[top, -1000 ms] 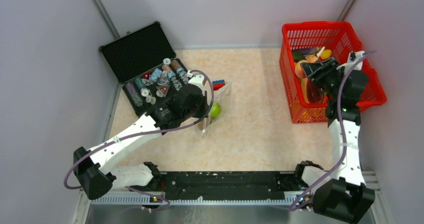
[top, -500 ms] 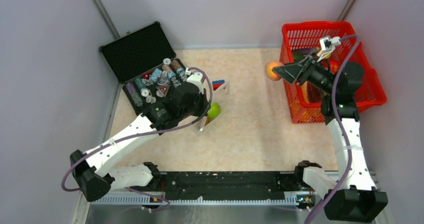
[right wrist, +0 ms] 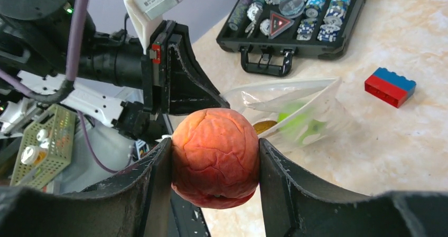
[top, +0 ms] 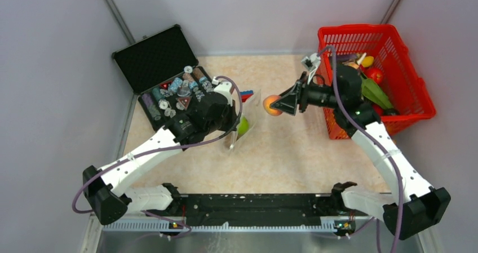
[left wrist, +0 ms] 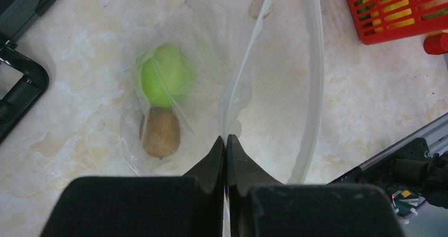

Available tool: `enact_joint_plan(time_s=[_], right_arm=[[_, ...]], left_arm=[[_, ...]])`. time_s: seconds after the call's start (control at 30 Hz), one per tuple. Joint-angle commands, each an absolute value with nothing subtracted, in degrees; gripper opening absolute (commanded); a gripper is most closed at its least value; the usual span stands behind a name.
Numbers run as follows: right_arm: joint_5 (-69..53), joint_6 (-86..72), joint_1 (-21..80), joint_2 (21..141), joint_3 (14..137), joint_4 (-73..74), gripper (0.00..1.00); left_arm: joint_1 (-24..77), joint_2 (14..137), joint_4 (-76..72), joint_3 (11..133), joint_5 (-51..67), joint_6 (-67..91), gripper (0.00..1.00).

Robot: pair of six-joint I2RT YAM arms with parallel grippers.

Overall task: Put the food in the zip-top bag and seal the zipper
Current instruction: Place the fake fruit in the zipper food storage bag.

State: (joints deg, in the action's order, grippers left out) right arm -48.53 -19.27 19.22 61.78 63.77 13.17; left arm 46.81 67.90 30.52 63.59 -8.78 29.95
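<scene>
The clear zip-top bag (top: pixel 243 123) stands open on the table, its whitish zipper strip (left wrist: pixel 313 78) curving along the mouth. A green round fruit (left wrist: pixel 165 74) and a brown kiwi (left wrist: pixel 160 132) lie inside it. My left gripper (left wrist: pixel 226 142) is shut on one lip of the bag and holds the mouth open; it shows in the top view (top: pixel 234 128). My right gripper (top: pixel 276 105) is shut on an orange-red peach (right wrist: pixel 215 157), held in the air just right of the bag mouth (right wrist: pixel 285 97).
A red mesh basket (top: pixel 418 89) with more toy food stands at the back right. An open black case (top: pixel 169 89) of poker chips lies at the back left. A red-and-blue brick (right wrist: pixel 390 86) lies behind the bag.
My right gripper has lifted the peach out of the red basket and carried it left across the table to beside the bag. The left gripper has kept its hold on the bag.
</scene>
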Motion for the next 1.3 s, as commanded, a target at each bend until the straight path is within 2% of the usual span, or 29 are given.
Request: enact_joint_plan(time_s=[0.0,0.2,0.47,0.7,0.87,1.03,1.17,1.27], right_arm=[[-37.49,-13.17,26.20,64.15,67.37,15.50,0.14],[-25.02,-15.21,31.82,69.27,67.89,12.83,0.13],[-23.95,-19.44,35.64,70.14,63.04,1.93,0.12],[-25.22,-18.06,37.25,71.85,64.98,3.87,0.16],[-22.38,-14.67,37.97,75.13,67.82,11.76,0.21],[-20.44,-13.86,38.06,75.28,68.07,13.17,0.30],[-19.81,-13.19,38.06,73.84,67.49,12.74,0.50],[-19.81,-13.48,38.06,72.69,66.42,11.35,0.56]], left_arm=[[46.59,68.01,28.39,64.99,-8.46,29.66,0.00],[46.58,67.86,28.61,65.21,-8.85,29.44,0.00],[46.58,67.39,28.04,64.74,-9.00,29.18,0.00],[46.60,67.50,27.82,64.96,-9.52,29.35,0.00],[46.58,67.22,28.08,65.82,-9.21,29.51,0.00],[46.63,66.20,27.77,65.87,-10.91,29.79,0.00],[46.59,65.63,27.94,65.87,-11.66,30.18,0.00],[46.60,65.13,27.87,66.03,-11.86,30.23,0.00]])
